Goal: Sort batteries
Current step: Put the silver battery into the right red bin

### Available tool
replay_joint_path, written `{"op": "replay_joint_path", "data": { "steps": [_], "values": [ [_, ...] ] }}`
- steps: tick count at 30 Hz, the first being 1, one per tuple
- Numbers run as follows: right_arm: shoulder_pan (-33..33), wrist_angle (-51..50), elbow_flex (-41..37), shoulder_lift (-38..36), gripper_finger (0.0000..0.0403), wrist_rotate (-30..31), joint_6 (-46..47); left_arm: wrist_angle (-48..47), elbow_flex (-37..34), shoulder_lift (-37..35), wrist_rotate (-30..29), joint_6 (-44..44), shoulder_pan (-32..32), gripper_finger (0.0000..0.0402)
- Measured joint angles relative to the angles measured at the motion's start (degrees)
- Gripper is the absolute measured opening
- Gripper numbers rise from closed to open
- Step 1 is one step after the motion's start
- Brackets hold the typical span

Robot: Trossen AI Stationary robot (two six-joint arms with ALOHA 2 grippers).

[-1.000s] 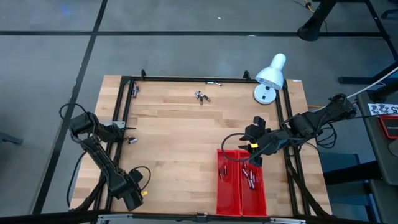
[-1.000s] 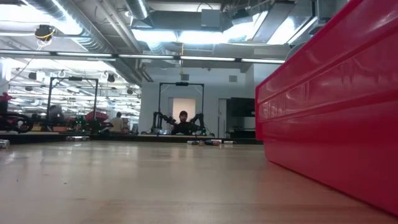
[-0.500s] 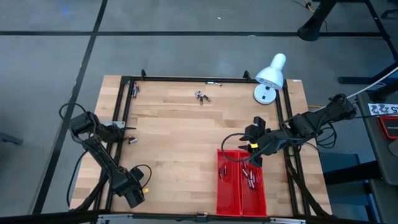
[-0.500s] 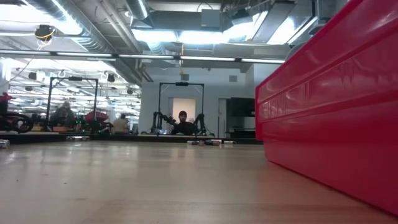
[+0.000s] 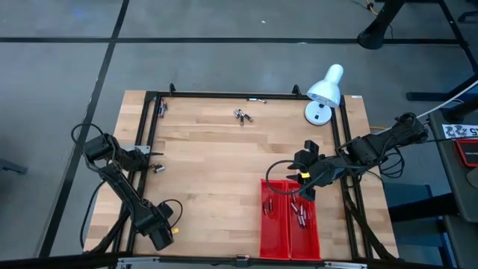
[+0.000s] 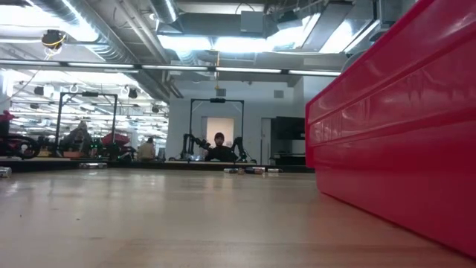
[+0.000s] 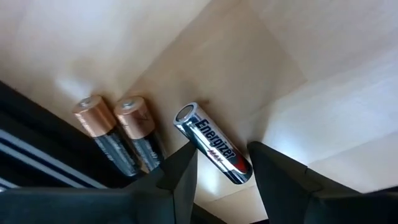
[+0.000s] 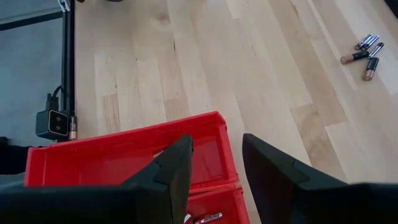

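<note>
The silver Energizer battery with the red-and-black label (image 7: pixel 213 145) lies flat on the light wooden table (image 5: pixel 216 164) by the black frame rail, long axis slanting diagonally across the gap of the left gripper (image 7: pixel 221 168) — fingers part-spread, flanking it, whether they touch it yet I can't tell. Two copper-topped black batteries (image 7: pixel 121 140) sit just beside. Right gripper (image 8: pixel 211 163) hovers spread and empty over the red plastic tray (image 8: pixel 124 158).

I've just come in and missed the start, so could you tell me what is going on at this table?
The robot is sorting batteries. The left gripper, at the table's near left corner, straddles a silver battery lying beside two copper-topped batteries; its fingers are not visibly clamped on it yet. The right gripper hovers empty above the red tray, which already holds several cells. A few loose batteries remain near the table's far edge.
</note>
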Motion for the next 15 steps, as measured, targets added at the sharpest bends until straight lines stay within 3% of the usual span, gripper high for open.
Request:
{"op": "replay_joint_path", "data": {
  "steps": [4,11,15],
  "values": [
    [0.00,0.13,0.00,0.00,0.0143,0.13,0.00,0.58,0.00,0.01,-0.41,0.19,0.43,0.0118],
    [0.00,0.17,0.00,0.00,0.0143,0.13,0.00,1.21,0.11,0.01,-0.93,1.67,0.56,0.0036],
    [0.00,0.17,0.00,0.00,0.0143,0.15,-0.04,1.47,0.11,-0.61,-2.75,1.81,0.98,0.0035]
  ]
}}
